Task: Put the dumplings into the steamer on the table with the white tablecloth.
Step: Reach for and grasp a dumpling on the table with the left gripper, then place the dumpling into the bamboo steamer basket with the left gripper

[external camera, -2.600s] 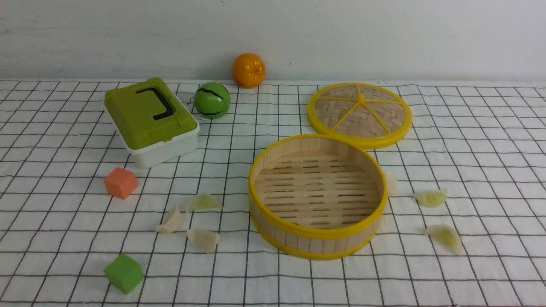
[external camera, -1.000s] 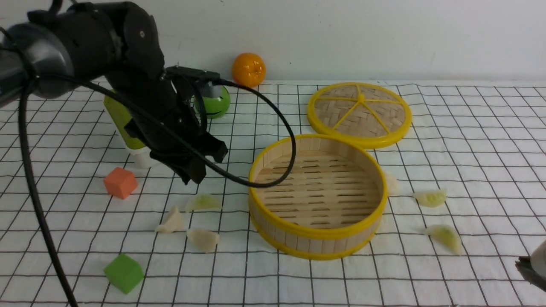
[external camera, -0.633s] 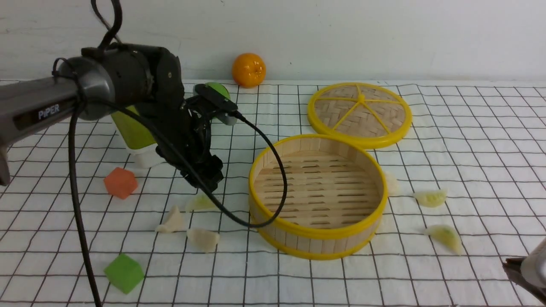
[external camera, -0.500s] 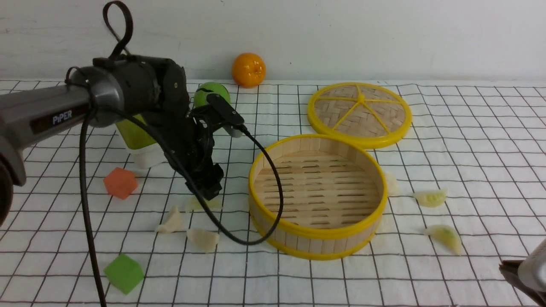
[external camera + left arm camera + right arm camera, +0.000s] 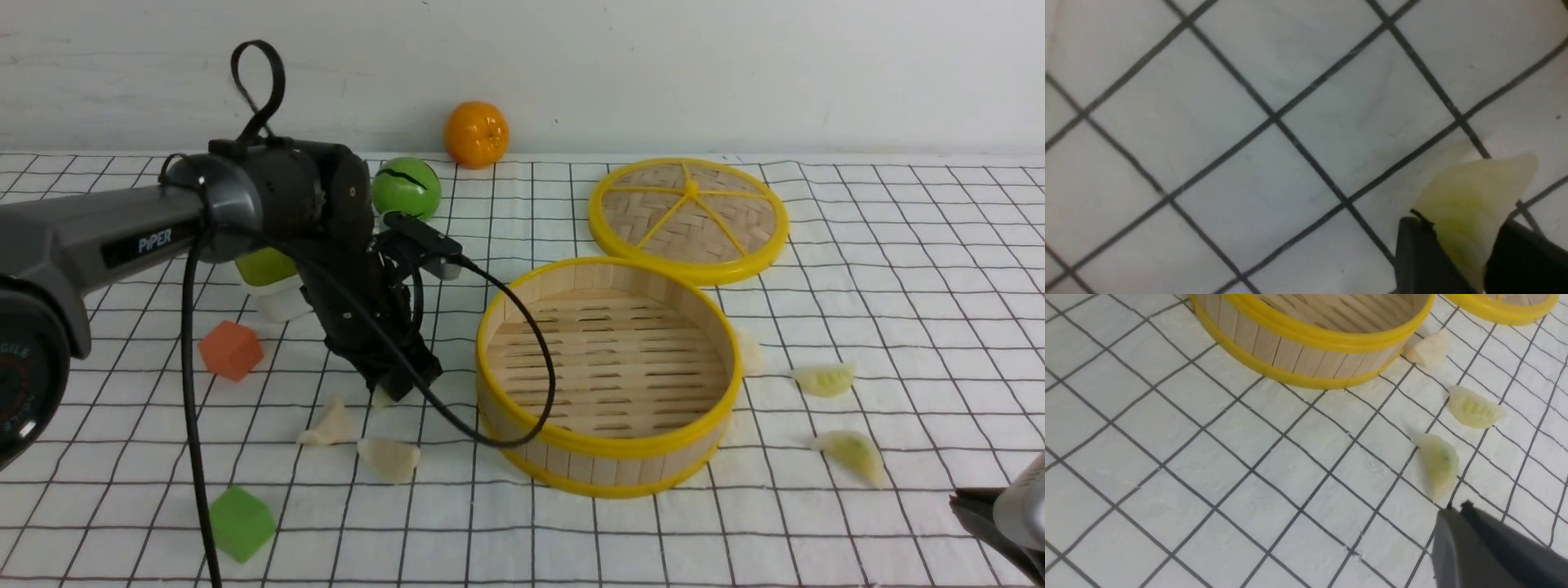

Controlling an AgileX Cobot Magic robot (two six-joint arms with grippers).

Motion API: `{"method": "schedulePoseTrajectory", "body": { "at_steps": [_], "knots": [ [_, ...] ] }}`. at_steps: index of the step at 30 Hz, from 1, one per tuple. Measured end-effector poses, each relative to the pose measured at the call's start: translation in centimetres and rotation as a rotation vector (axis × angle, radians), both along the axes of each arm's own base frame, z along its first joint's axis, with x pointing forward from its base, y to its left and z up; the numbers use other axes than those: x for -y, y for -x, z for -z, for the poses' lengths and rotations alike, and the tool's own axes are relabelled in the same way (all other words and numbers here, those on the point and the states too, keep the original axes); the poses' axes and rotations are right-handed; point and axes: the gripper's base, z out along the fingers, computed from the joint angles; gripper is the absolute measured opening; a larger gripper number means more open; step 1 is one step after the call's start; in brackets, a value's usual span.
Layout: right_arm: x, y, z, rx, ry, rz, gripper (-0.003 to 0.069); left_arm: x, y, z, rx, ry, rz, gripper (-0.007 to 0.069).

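The bamboo steamer stands empty mid-table on the white grid tablecloth. My left gripper is down at the cloth just left of it, shut on a pale dumpling between its fingers; that dumpling barely shows in the front view. Two more dumplings lie nearby. Right of the steamer lie three dumplings, the first against its side. My right gripper is shut and empty, close to a green-flecked dumpling; it shows at the front view's lower right.
The steamer's flat woven lid lies behind it. A green-lidded box sits behind my left arm, with a green ball and an orange at the back. An orange cube and a green cube lie front left.
My left arm came in from the left, dropped onto the dumpling nearest the steamer and closed its jaws on it. My right gripper edged in at the lower right.
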Motion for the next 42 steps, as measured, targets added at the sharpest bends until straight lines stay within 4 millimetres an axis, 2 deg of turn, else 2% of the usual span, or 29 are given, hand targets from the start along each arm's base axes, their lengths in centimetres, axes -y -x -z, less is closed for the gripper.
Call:
{"method": "schedulePoseTrajectory", "body": {
  "at_steps": [3, 7, 8, 9, 11, 12, 14, 16, 18, 20, 22, 25, 26, 28, 36, 40, 41, 42],
  "knots": [
    [0.0, 0.0, 0.0, 0.0, 0.0, 0.0, -0.0003, -0.1, -0.3, -1.4, -0.016, 0.01, -0.118, 0.0179],
    [0.0, 0.0, -0.1, 0.002, -0.015, 0.008, -0.0002, 0.1, -1.2, -5.4, 0.007, 0.047, -0.256, 0.0179],
    [0.0, 0.0, -0.1, 0.003, -0.016, 0.008, -0.0002, 0.1, -1.3, -5.6, 0.009, 0.054, -0.264, 0.0179],
    [0.0, -0.1, -0.1, 0.007, -0.021, 0.009, -0.0001, 0.4, -1.7, -8.0, 0.044, 0.109, -0.308, 0.0179],
    [-0.1, -0.1, -0.1, 0.01, -0.022, 0.009, 0.0, 1.5, -1.7, -10.9, 0.079, 0.212, -0.336, 0.0179],
    [-0.1, -0.1, -0.1, 0.009, -0.022, 0.009, 0.0, 1.6, -1.7, -11.2, 0.082, 0.222, -0.336, 0.0179],
    [-0.1, -0.1, -0.1, 0.008, -0.029, 0.014, 0.0, 4.0, -1.1, -13.6, 0.107, 0.326, -0.304, 0.0179],
    [-0.1, -0.1, -0.1, 0.001, -0.05, 0.029, 0.0001, 6.5, -0.2, -14.2, 0.106, 0.364, -0.26, 0.0179],
    [-0.1, -0.1, -0.2, -0.007, -0.074, 0.047, 0.0002, 8.8, 0.4, -13.5, 0.086, 0.368, -0.243, 0.0179],
    [-0.1, -0.1, -0.2, -0.014, -0.096, 0.062, 0.0003, 10.8, 0.7, -11.5, 0.059, 0.335, -0.258, 0.0179],
    [-0.1, -0.1, -0.2, -0.017, -0.104, 0.068, 0.0003, 12.0, 0.3, -9.0, 0.048, 0.284, -0.285, 0.0179],
    [-0.1, -0.1, -0.2, -0.018, -0.105, 0.069, 0.0006, 12.4, -0.9, -5.4, 0.048, 0.229, -0.344, 0.0179],
    [-0.1, -0.1, -0.2, -0.018, -0.106, 0.07, 0.0006, 12.4, -1.0, -5.3, 0.047, 0.227, -0.348, 0.0179],
    [-0.1, -0.1, -0.2, -0.02, -0.109, 0.072, 0.0008, 12.5, -1.4, -3.6, 0.035, 0.209, -0.369, 0.0179],
    [-0.1, -0.1, -0.2, -0.024, -0.124, 0.083, 0.001, 12.8, -1.7, -2.4, 0.026, 0.22, -0.38, 0.0189],
    [-0.1, -0.1, -0.2, -0.027, -0.134, 0.09, 0.0012, 12.8, -1.8, -2.1, 0.019, 0.226, -0.398, 0.0296],
    [-0.1, -0.1, -0.2, -0.027, -0.134, 0.09, 0.0012, 12.8, -1.8, -2.1, 0.017, 0.226, -0.401, 0.0303],
    [-0.1, -0.1, -0.2, -0.04, -0.166, 0.114, 0.0012, 12.8, -1.8, -2.1, 0.014, 0.231, -0.418, 0.0359]
  ]
}}
